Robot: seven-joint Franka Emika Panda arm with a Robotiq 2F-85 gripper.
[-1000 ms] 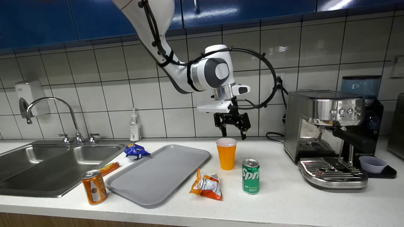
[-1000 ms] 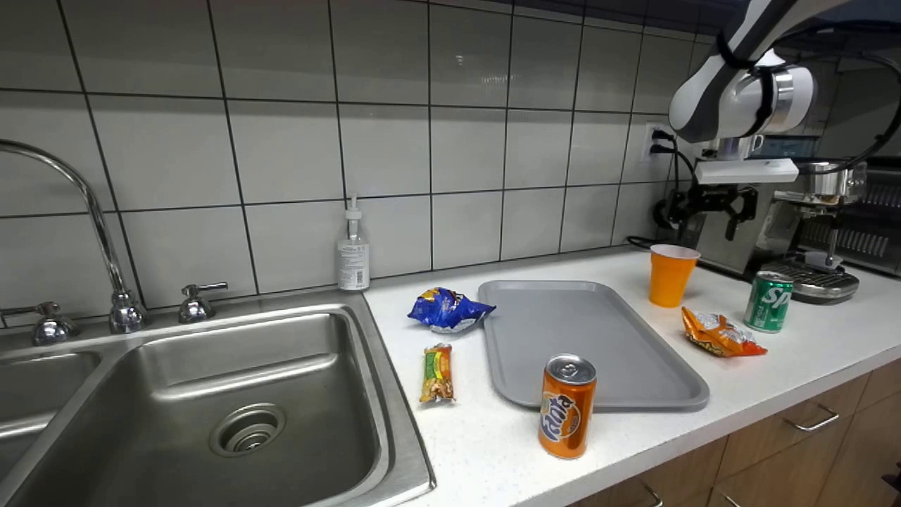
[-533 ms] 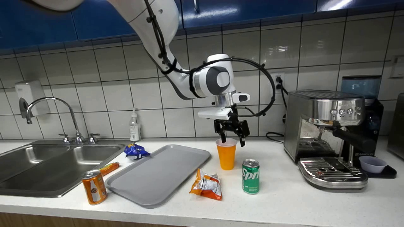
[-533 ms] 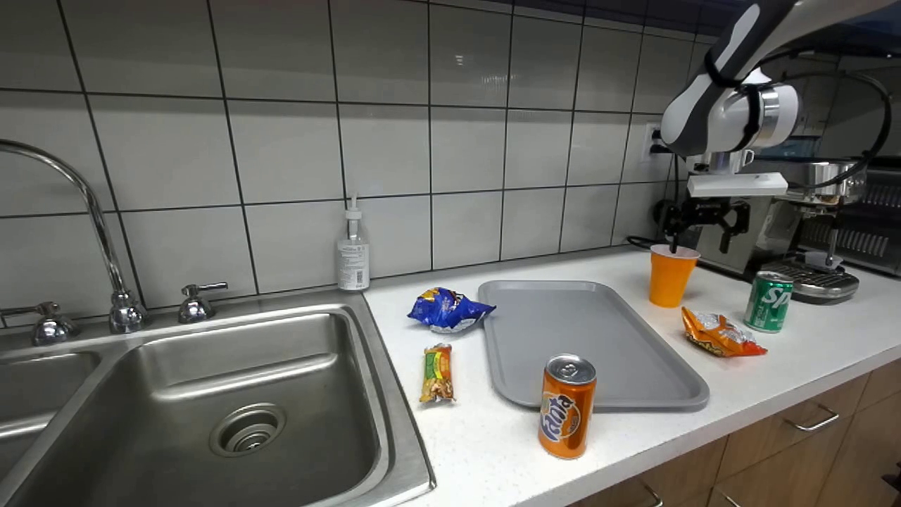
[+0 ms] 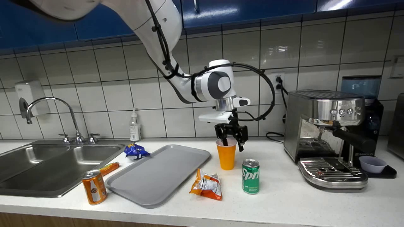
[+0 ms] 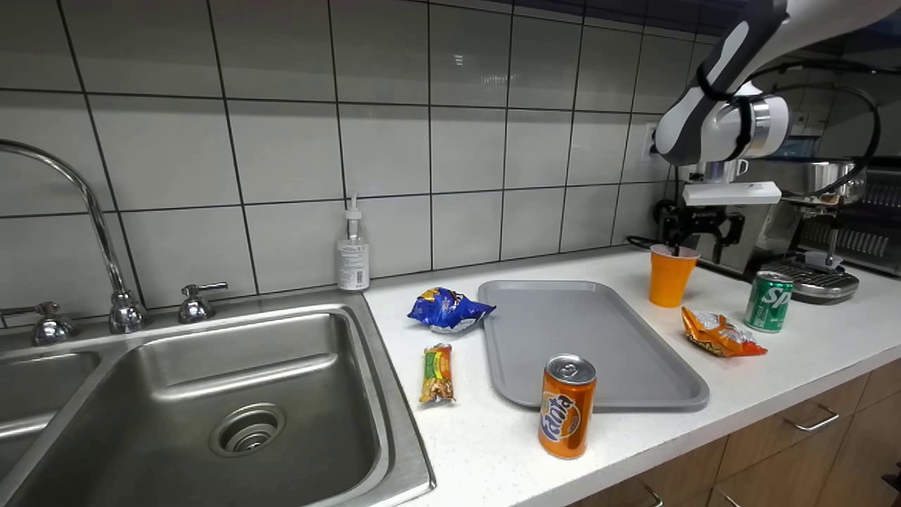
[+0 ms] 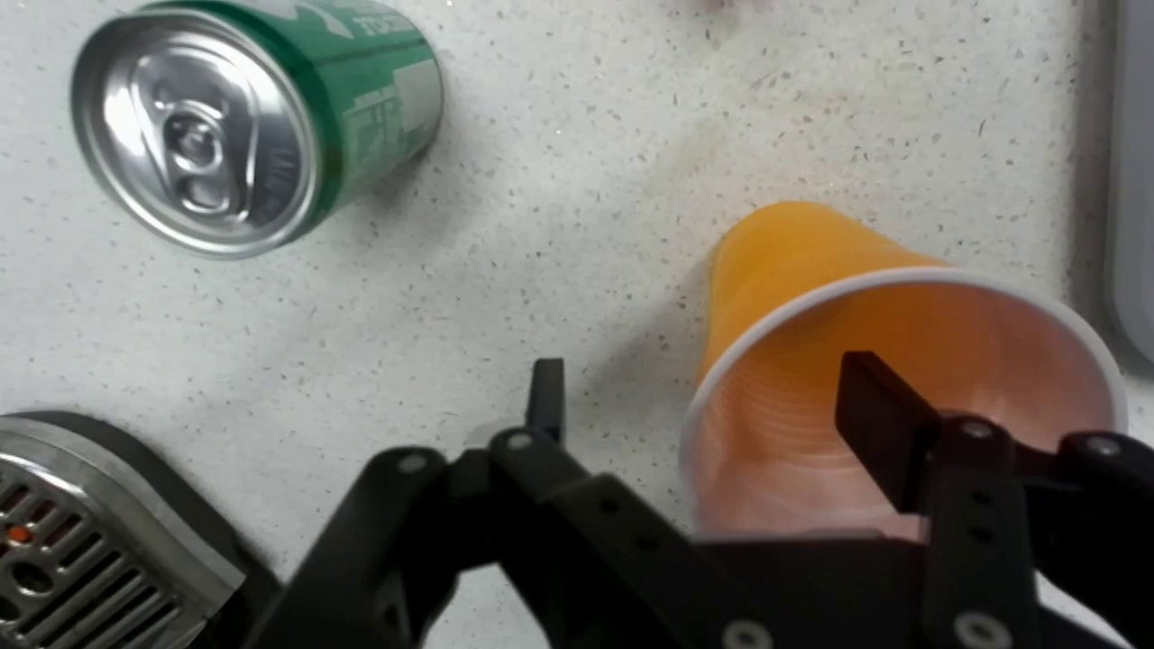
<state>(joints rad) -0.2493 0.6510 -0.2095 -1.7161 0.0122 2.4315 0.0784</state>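
Observation:
An orange cup (image 5: 227, 160) with a white rim stands upright on the counter in both exterior views. My gripper (image 5: 233, 146) is right over it, pointing down. In the wrist view one finger (image 7: 879, 428) reaches into the cup's mouth, while the opposite finger (image 7: 546, 397) is outside, so the near wall of the cup (image 7: 793, 239) lies between them. Gaps show on both sides of that wall, and the gripper (image 7: 710, 406) is open, holding nothing. Close by are a green Sprite can (image 7: 388, 104) and an orange chip bag (image 6: 719, 334).
A grey tray (image 5: 157, 176) lies left of the cup. Around it are an orange Fanta can (image 6: 569, 412), a blue packet (image 6: 448, 310) and a snack bar (image 6: 437, 373). A coffee machine (image 5: 325, 126) stands to the right; the sink (image 6: 380, 422) is left of the tray.
My gripper has come down from above the cup, and one finger has entered its mouth. The jaws look slightly narrower. Cup, cans and bags have stayed where they were.

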